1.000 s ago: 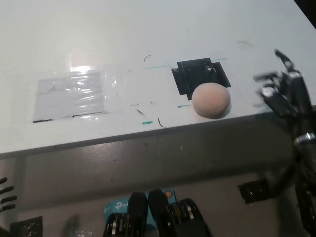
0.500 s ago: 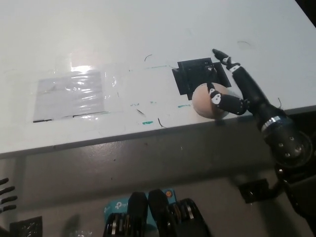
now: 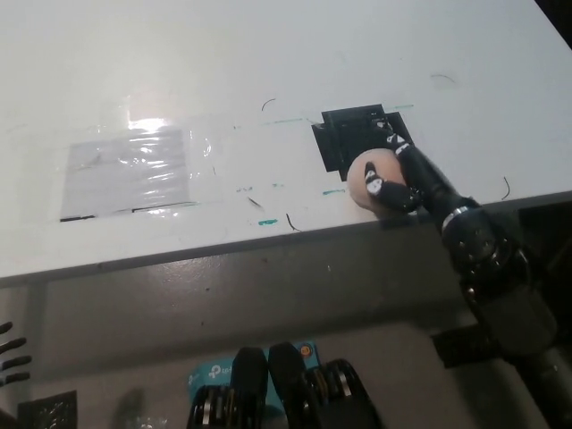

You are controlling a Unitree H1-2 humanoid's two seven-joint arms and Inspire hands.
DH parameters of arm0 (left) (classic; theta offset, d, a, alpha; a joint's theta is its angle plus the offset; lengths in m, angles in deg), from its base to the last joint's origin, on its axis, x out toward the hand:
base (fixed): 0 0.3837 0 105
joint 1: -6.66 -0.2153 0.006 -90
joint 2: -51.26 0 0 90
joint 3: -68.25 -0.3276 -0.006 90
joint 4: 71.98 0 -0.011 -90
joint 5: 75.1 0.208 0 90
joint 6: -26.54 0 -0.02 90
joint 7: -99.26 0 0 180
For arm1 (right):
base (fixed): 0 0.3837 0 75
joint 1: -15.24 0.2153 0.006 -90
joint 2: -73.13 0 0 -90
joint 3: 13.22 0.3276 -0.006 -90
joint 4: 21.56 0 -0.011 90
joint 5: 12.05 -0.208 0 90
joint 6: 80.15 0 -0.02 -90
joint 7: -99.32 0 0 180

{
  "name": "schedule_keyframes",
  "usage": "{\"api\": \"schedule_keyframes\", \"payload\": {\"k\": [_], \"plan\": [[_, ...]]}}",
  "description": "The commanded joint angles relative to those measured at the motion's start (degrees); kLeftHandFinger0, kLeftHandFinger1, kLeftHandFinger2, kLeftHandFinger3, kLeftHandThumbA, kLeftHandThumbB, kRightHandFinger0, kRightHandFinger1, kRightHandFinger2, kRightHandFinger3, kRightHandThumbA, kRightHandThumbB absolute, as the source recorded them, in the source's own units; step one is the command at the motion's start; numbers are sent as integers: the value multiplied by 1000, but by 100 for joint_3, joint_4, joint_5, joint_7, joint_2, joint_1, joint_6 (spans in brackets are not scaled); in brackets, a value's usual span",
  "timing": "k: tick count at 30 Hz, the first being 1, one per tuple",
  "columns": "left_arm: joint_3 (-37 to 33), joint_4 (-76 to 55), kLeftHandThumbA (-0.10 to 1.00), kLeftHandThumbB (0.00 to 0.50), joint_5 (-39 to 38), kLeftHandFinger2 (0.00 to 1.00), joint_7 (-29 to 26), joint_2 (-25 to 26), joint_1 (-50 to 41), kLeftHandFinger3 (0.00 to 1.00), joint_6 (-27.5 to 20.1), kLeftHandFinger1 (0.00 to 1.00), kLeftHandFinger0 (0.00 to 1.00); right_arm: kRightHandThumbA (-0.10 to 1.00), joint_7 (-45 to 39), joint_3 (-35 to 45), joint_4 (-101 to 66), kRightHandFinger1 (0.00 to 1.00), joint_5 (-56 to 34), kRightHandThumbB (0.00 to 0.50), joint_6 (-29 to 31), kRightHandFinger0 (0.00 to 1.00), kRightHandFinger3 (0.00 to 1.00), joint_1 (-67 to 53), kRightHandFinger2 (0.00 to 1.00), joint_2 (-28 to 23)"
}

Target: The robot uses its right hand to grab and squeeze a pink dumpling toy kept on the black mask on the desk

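White desk (image 3: 268, 71) fills the upper two thirds of your frame, with its front edge running from middle left up toward the right. You've got a shiny clear patch (image 3: 130, 170) taped at the left and a few teal and black pen marks near centre.

Your toy (image 3: 374, 176) sits right of centre, close to the desk's front edge, at the lower right corner of the black mask (image 3: 353, 138) and overlapping that corner. It looks roundish from up here, so you can't call a long axis or a facing direction; what shows is a pale pink dome, and its right side is covered.

Your right hand (image 3: 402, 179) comes up from the lower right of the frame and is closed around the toy. One finger curls over the top right of it, another presses in at the lower front, and the rest of the hand wraps the right flank. The fingers are in contact with the toy, clamped on it rather than spread. The toy rests on the desk.

Your left hand (image 3: 11, 353) is barely in view at the far lower left edge, below the desk, only fingertips showing, slightly apart, holding nothing.
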Motion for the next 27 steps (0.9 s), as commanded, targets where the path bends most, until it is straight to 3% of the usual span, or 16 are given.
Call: {"api": "schedule_keyframes", "payload": {"k": [1,7,11,14,16,17,18,19,20,21,22,23,24,25,26,27], "plan": [[43,-149,1000,80,-43,806,17,117,72,888,92,744,761,288,383,21,852,1000,164,500,494,1000,1000,497,1000,232],[87,-130,1000,89,-45,762,-39,80,102,825,57,704,720,294,640,65,1680,1000,65,500,801,1000,1000,454,1000,667],[50,-111,1000,98,-49,778,27,111,117,846,48,713,722,266,613,0,1852,1000,72,500,1086,1000,1000,369,1000,767],[71,-119,1000,91,-82,791,-15,92,166,871,100,721,721,306,4,-341,1945,1000,182,477,1095,1000,1000,443,1000,691],[72,-147,1000,91,-71,781,5,114,179,869,94,727,719,294,-61,-537,2063,1000,285,493,1364,1000,1000,479,1000,677],[61,-170,1000,87,-48,772,3,125,194,856,67,725,696,215,10,-631,2000,723,370,456,1307,537,1000,434,1000,703],[55,-192,1000,85,-44,773,-3,128,198,857,93,721,688,232,189,-720,1919,516,483,397,1201,337,1000,376,1000,731],[44,-200,1000,89,-26,772,-5,133,205,853,91,717,679,188,442,-769,1906,235,576,366,1308,40,1000,319,1000,758],[26,-194,1000,81,-25,784,2,145,215,864,94,723,681,66,710,-815,1910,30,688,291,1461,2,1000,268,584,774],[9,-182,1000,84,-37,790,13,162,223,872,100,727,684,18,971,-860,1932,1,802,264,1622,0,1000,232,361,790],[-1,-171,1000,89,-78,789,-38,166,230,872,100,727,703,-95,1560,-1050,2084,0,1132,38,2073,0,1000,203,137,784],[1,-170,1000,92,-99,789,-39,170,229,874,100,727,711,-100,1797,-1128,2161,53,1235,2,2215,0,1000,197,199,792],[-7,-174,1000,92,-99,790,-35,179,226,875,100,727,713,-100,1842,-1143,2176,127,1233,0,2237,0,1000,186,336,793],[3,-145,1000,96,-70,798,-19,178,238,873,100,727,721,-100,2445,-1255,2331,133,1446,0,2807,0,383,157,248,737],[-1,-151,1000,94,-81,797,-35,184,239,866,100,724,713,-100,2764,-1302,2408,197,1547,0,3005,0,205,154,365,727],[13,-141,1000,91,-97,799,12,196,239,866,100,725,706,-100,3088,-1240,2435,204,1549,0,3179,0,104,123,415,750]]}}
